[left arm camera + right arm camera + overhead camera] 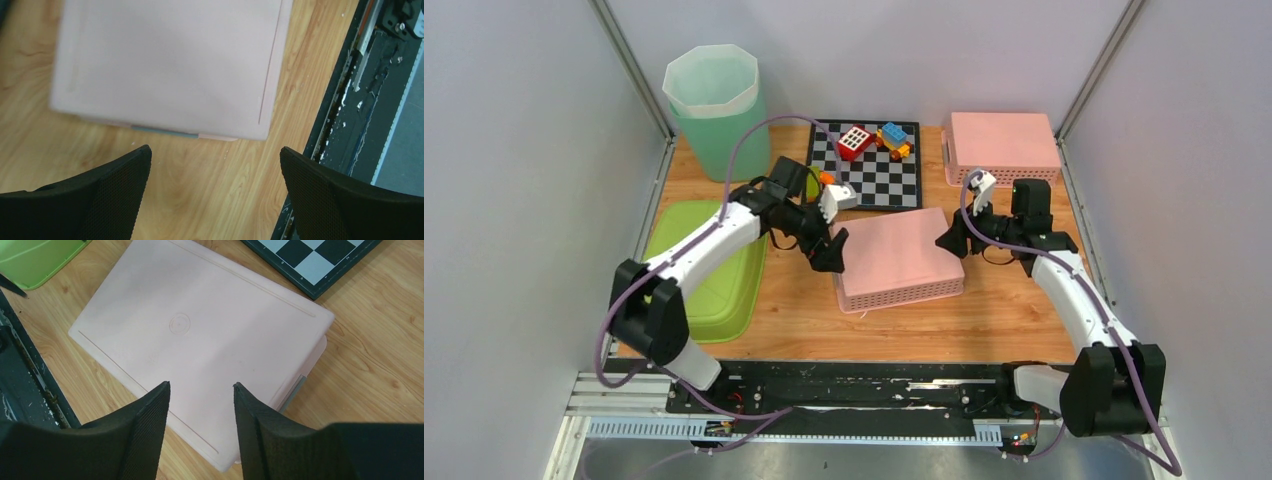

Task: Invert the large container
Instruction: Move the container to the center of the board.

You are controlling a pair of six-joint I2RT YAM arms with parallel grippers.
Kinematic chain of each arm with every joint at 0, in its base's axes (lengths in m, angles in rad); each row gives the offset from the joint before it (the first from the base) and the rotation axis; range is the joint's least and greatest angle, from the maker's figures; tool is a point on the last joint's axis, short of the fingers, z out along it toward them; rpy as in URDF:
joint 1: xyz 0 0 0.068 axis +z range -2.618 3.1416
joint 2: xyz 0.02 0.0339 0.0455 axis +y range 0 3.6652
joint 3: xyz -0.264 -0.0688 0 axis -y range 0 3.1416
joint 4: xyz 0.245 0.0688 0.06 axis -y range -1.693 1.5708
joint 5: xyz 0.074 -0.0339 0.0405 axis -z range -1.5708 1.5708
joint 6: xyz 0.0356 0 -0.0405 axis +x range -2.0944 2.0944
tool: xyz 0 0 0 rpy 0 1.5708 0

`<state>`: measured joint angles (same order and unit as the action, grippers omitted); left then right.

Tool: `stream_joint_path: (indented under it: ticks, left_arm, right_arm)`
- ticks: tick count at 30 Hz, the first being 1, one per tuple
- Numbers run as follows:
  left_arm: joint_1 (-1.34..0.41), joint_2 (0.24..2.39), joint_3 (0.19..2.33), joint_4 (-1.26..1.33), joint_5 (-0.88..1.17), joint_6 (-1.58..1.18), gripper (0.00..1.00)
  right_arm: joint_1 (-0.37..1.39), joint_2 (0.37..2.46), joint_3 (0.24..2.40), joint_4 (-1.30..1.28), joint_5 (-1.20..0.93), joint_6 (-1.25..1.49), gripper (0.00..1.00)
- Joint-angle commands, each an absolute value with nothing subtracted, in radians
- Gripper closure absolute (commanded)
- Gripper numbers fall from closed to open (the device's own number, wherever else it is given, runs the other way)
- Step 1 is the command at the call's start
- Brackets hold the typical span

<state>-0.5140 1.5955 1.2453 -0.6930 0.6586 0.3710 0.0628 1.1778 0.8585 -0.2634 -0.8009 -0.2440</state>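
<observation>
The large container [899,255] is a pink, flat-topped box with perforated sides. It lies in the middle of the wooden table with its smooth base facing up, and it also shows in both wrist views [170,65] [200,330]. My left gripper [834,250] [215,150] hangs just off its left edge, jaws wide open over bare wood, touching nothing. At the box's right edge my right gripper [946,240] [201,385] hovers above the base. It is open about half way and there is nothing between its fingers.
A second pink box [1004,145] sits at the back right. A checkerboard [879,185] carries toy blocks [854,140]. A green bin [714,100] stands at the back left, and a green tray [709,275] lies on the left. A black rail [854,385] runs along the front.
</observation>
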Motion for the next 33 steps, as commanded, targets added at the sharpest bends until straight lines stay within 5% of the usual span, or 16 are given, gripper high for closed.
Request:
stream_joint_path:
  ticks: [1,6,17,33]
  left_arm:
    - [-0.404,1.446,1.277,-0.71,0.663,0.37,0.0]
    - [-0.193,1.343,1.223,-0.694,0.667,0.35,0.0]
    - [-0.019,1.09,1.027,-0.599,0.523,0.348,0.0]
    - [-0.015,1.089,0.979,-0.544,0.469,0.343,0.0]
  right_arm:
    - [0.052,1.141,0.831,-0.233,-0.815,-0.256,0.43]
    - [0.147,1.084,0.82,-0.206,-0.714,-0.286,0.23]
    - [0.695,1.276,1.042,-0.238,-0.275,-0.468,0.13]
    - [0.893,1.775,1.375,-0.393,-0.083,-0.353,0.18]
